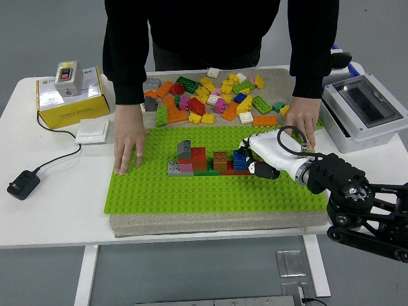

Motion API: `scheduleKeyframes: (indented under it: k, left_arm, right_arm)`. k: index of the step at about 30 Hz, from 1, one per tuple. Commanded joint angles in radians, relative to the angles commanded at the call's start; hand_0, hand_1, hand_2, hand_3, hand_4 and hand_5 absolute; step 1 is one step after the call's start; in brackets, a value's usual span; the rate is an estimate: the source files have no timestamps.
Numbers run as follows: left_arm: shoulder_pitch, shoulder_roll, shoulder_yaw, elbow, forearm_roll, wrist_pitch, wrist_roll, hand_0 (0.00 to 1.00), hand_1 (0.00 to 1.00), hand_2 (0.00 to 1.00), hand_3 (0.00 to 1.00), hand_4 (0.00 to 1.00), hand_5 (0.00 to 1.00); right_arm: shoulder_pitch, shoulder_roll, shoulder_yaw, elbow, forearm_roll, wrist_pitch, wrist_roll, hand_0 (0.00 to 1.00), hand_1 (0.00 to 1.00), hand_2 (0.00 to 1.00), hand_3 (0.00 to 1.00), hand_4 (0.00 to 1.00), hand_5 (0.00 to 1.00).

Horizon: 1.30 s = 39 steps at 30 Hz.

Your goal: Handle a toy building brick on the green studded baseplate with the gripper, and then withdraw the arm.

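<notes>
The green studded baseplate (191, 197) lies on a beige pad in the middle of the table. A low cluster of bricks stands on it: a grey one (184, 148), a red one (199, 156), a brown one (220, 160) and a blue brick (239, 159) at the right end. My right hand (253, 160), white with black fingertips, reaches in from the right. Its fingers curl over the blue brick's top and right side, with the thumb low against it. The left arm is out of view.
A person stands at the far side, one hand (128, 146) flat on the baseplate's left edge, the other (303, 123) at its far right corner. Loose bricks (210, 95) lie behind the plate. A yellow box (67, 102), a black adapter (23, 184) and a grey case (363, 108) flank it.
</notes>
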Motion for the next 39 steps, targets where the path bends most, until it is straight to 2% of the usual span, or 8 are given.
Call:
scheduleKeyframes:
  k: [25, 39]
  left_arm:
    - [-0.005, 0.002, 0.002, 0.000, -0.002, -0.001, -0.005, 0.666, 0.641, 0.578, 0.644, 0.102, 0.693]
    - [0.000, 0.000, 0.010, 0.000, -0.008, 0.000, -0.010, 0.666, 0.641, 0.578, 0.645, 0.104, 0.694]
  right_arm:
    - [-0.006, 0.009, -0.010, -0.016, -0.003, 0.000, 0.001, 0.022, 0.167, 0.709, 0.651, 0.002, 0.461]
    - [-0.012, 0.010, -0.004, -0.020, 0.035, -0.010, 0.018, 0.021, 0.164, 0.705, 0.653, 0.002, 0.465]
